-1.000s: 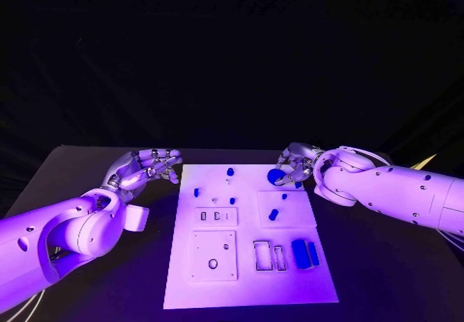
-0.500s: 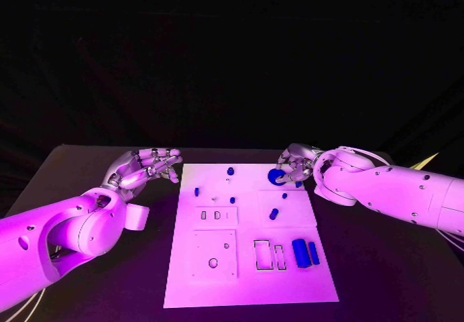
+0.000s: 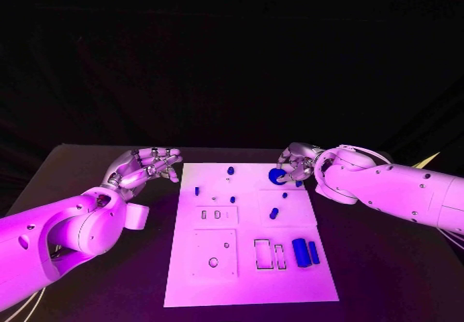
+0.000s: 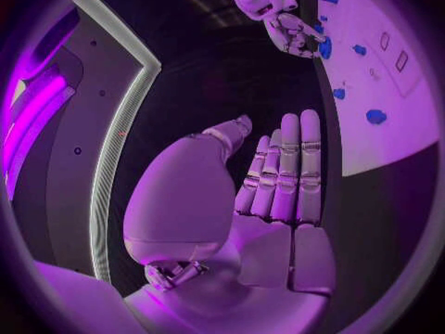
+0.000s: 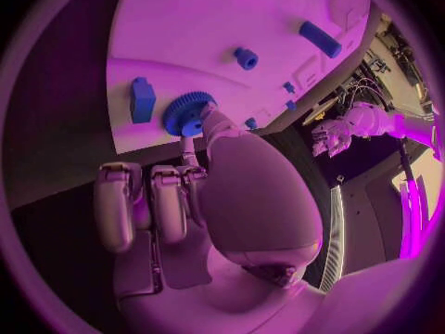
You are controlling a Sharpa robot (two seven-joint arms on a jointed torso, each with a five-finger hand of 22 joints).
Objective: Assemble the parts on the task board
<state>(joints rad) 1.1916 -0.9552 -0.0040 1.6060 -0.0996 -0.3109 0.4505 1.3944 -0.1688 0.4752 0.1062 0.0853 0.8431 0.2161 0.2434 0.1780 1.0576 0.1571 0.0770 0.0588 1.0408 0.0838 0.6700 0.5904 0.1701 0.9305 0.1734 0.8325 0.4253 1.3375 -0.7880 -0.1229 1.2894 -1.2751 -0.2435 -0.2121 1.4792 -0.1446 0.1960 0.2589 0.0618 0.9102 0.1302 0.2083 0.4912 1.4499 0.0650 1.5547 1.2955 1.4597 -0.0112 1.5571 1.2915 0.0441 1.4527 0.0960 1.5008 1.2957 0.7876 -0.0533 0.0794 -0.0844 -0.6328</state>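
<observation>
Two hands are in front of you, and one small blue gear (image 3: 277, 176) is the thing to follow. It is at the far right corner of the white board (image 3: 249, 285). Your right hand (image 3: 296, 164) is pinching it: in the right wrist view the thumb and a fingertip (image 5: 211, 117) are pressing on the toothed rim of the gear (image 5: 188, 113), while the other fingers are curling back clear of it. That looks like a grip for handling the gear, though you cannot tell whether it is fully down. Just beside the gear, a small blue block (image 5: 142, 99) is lying near the board's edge.

Further out on the board, several small blue parts (image 3: 231, 171) are lying loose, and two long blue cylinders (image 3: 300, 253) are lying side by side at the near right, next to empty rectangular slots (image 3: 262, 255), probably waiting their turn.

Your left hand (image 3: 145, 168) is hovering just beside the board's far left corner, holding nothing, fingers loosely apart and straight, seemingly parked out of the way.
</observation>
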